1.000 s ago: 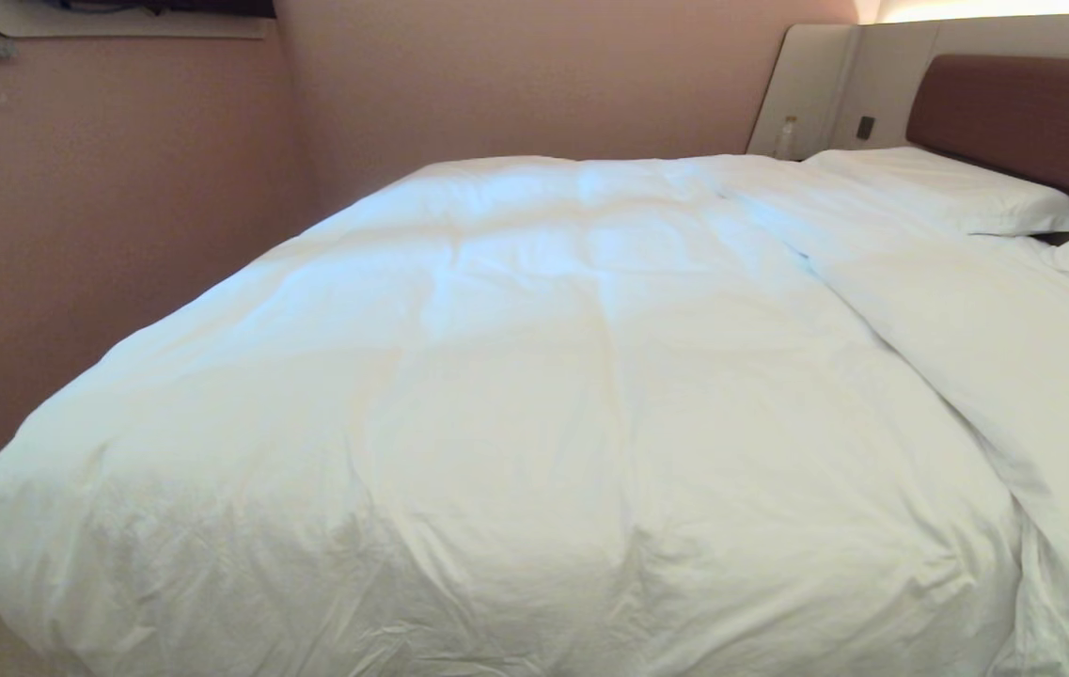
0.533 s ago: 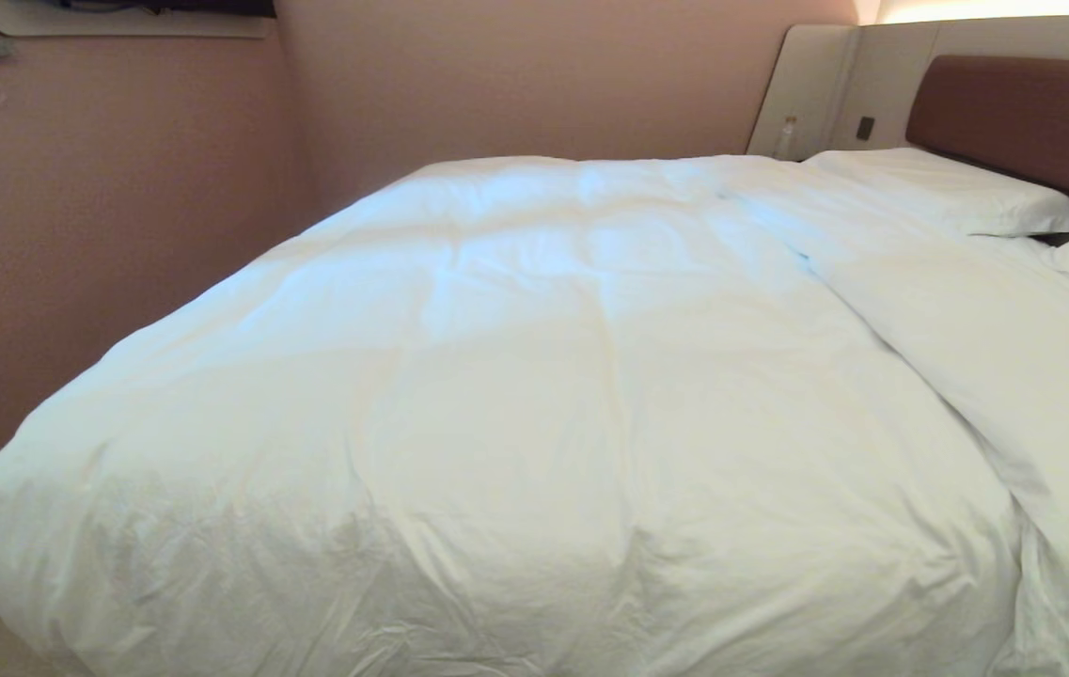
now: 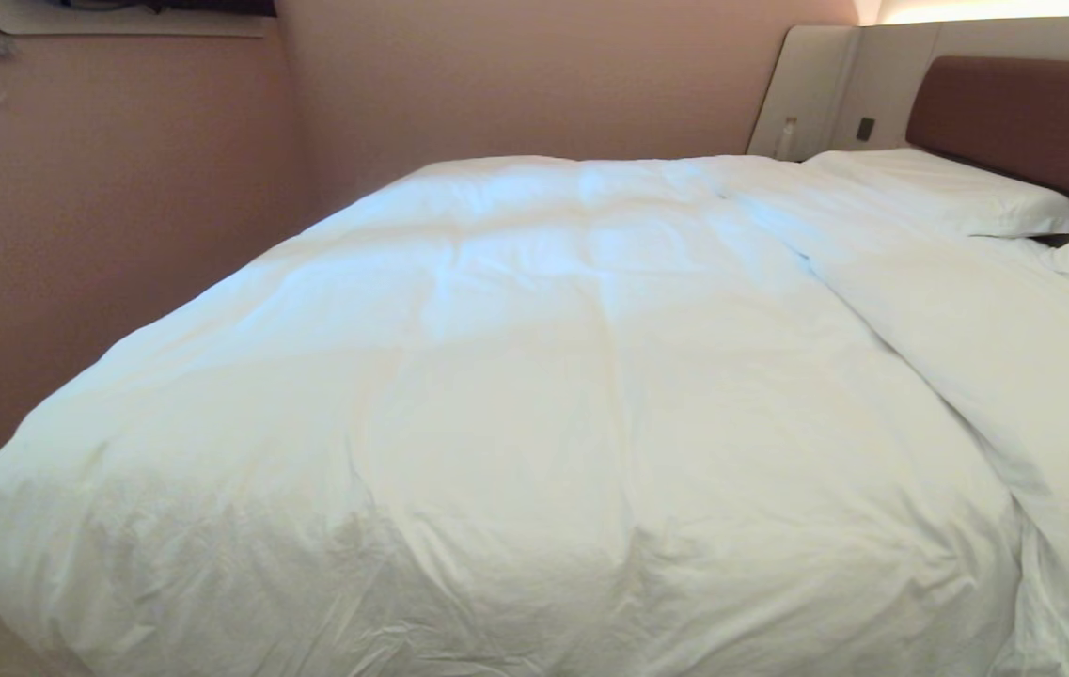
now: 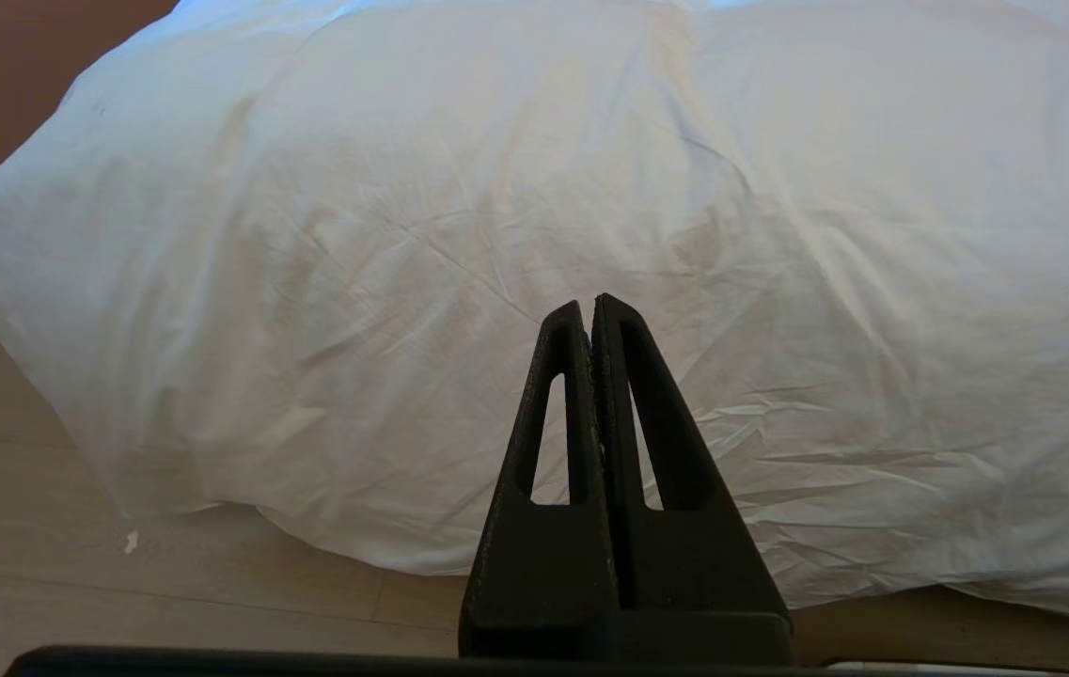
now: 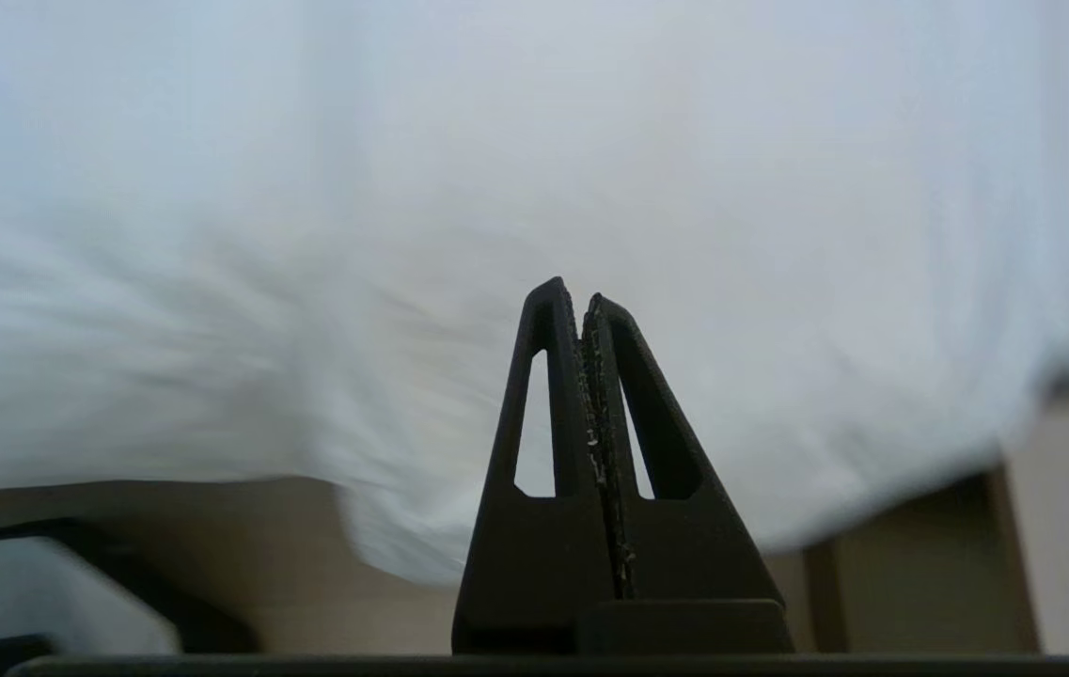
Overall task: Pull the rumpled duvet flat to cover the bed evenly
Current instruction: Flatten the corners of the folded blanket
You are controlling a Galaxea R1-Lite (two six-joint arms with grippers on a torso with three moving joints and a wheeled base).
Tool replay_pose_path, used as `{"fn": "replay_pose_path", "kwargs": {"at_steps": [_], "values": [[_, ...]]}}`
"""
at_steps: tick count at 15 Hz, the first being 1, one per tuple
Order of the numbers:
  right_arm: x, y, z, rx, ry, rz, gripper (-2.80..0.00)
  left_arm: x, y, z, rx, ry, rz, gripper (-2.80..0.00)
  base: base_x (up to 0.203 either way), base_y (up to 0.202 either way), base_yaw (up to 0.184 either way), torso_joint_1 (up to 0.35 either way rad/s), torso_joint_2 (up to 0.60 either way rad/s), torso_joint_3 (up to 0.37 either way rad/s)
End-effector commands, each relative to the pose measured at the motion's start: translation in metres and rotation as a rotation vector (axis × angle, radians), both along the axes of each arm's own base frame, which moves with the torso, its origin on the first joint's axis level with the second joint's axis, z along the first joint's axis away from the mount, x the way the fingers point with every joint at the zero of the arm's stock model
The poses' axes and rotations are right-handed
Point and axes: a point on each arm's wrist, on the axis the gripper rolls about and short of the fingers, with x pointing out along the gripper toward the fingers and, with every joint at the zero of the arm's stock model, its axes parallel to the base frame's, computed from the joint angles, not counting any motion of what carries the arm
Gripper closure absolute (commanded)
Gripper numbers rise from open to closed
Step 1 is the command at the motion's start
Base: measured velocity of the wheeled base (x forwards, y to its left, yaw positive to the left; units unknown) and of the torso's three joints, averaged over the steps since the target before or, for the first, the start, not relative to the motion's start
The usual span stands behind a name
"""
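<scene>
The puffy white quilted cotton duvet [image 3: 534, 395] lay spread over the wide bed [image 5: 919, 555], its creased side edge hanging over toward the pale wooden floor [image 4: 73, 583]. The left gripper [image 4: 589, 306] hovered before that edge, black fingers pressed together, holding nothing. The right gripper [image 5: 579, 290] moved near the overhang, fingers likewise closed and empty. A flat white pillow [image 3: 948, 188] rested at the brown padded headboard [image 3: 1023, 113].
</scene>
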Motion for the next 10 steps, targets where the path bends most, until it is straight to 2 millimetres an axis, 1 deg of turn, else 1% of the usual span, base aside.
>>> {"fn": "replay_pose_path", "kwargs": {"at_steps": [1,3,5,7,9,10], "values": [[-0.007,0.052,0.022,0.493,-0.056,-0.123,0.0,0.0,0.0,0.0,-0.001,0.0,0.001,0.0,0.0,0.0,0.0,0.0,0.0,0.0],[0.001,0.073,0.04,0.541,-0.078,-0.12,0.0,0.0,0.0,0.0,-0.001,0.0,0.001,0.0,0.0,0.0,0.0,0.0,0.0,0.0],[0.009,0.1,0.047,0.563,-0.049,-0.095,0.0,0.0,0.0,0.0,-0.001,0.0,0.001,0.0,0.0,0.0,0.0,0.0,0.0,0.0],[0.013,0.13,0.049,0.583,0.009,-0.06,0.0,0.0,0.0,0.0,-0.001,0.0,0.001,0.0,0.0,0.0,0.0,0.0,0.0,0.0],[0.006,0.162,0.048,0.616,0.091,-0.022,0.0,0.0,0.0,0.0,-0.001,0.0,0.0,0.0,0.0,0.0,0.0,0.0,0.0,0.0],[-0.003,0.173,0.047,0.627,0.131,-0.004,0.0,0.0,0.0,0.0,-0.001,0.0,0.0,0.0,0.0,0.0,0.0,0.0,0.0,0.0]]}}
